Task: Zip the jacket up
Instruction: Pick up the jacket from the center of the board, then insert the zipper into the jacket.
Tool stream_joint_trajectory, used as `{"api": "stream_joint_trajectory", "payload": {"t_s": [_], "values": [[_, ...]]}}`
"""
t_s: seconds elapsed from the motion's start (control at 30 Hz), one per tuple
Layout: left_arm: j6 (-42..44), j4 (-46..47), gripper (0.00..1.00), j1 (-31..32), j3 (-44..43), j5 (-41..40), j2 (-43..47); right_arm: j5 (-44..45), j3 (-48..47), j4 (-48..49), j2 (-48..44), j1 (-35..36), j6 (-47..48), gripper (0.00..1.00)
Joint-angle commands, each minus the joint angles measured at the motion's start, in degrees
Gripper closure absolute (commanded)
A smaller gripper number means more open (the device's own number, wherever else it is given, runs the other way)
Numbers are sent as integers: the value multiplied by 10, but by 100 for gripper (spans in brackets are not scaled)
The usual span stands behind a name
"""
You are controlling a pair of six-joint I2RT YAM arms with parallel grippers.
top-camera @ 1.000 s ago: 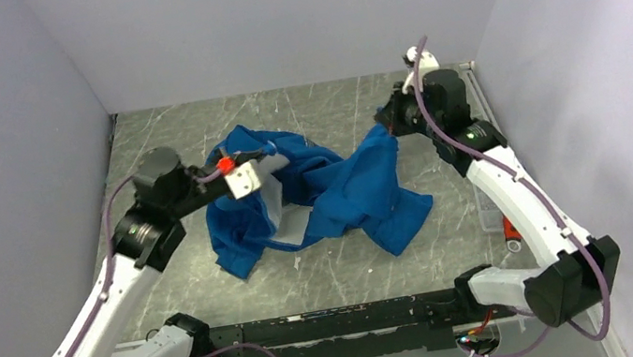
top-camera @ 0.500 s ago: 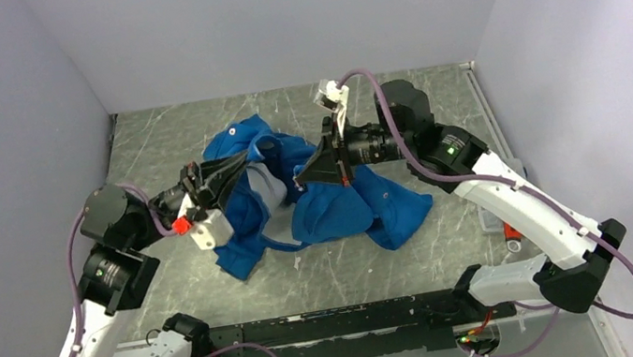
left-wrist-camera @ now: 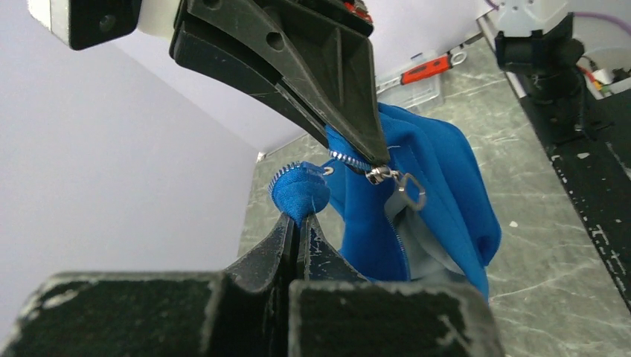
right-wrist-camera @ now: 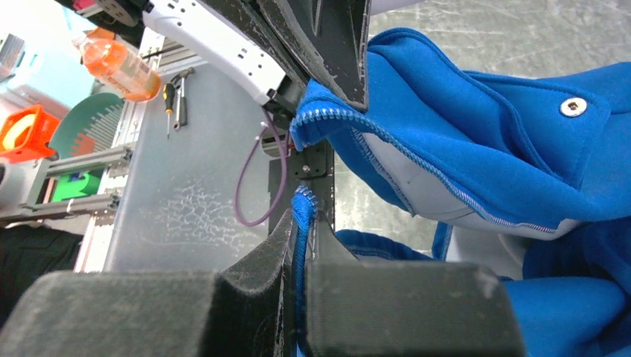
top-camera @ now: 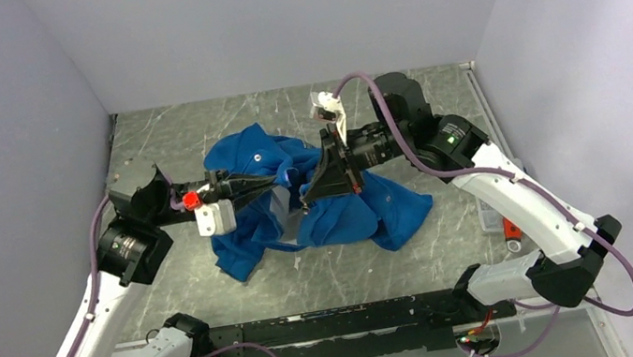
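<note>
The bright-blue jacket lies crumpled mid-table, its pale grey lining showing. My left gripper reaches in from the left and is shut on one front edge with silvery zipper teeth. My right gripper reaches in from the right and is shut on the other zipper edge. The two tips face each other, a short way apart, above the jacket. In the left wrist view the slider and its ring pull hang at the right gripper's fingertips.
A red-handled tool and a clear box lie by the table's right edge. Grey walls close in on three sides. The black base rail runs along the near edge. An orange bottle stands off the table.
Both arms have swung in over the jacket's middle, each carrying its zipper edge. The right came from the far back right, the left turned to point right. The tips now nearly meet.
</note>
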State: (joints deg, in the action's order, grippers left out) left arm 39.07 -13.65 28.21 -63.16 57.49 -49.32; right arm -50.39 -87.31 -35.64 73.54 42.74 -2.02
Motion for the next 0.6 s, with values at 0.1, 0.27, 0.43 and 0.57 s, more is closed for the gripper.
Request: {"api": "stream_joint_trajectory", "payload": {"t_s": [0.1,0.27,0.43,0.57], "values": [[-107,85,100,1,2,70,0,-113,6,16,-40,-42,23,100],[-141,130,100,0,23,77,1,-127,-1,23,-36,-42,22,100],[-145,145,100,1,32,75,3,-138,6,56,-28,-43,-7,100],[-141,159,100,1,36,47,3,-133,37,143,-39,-43,-55,100]]}}
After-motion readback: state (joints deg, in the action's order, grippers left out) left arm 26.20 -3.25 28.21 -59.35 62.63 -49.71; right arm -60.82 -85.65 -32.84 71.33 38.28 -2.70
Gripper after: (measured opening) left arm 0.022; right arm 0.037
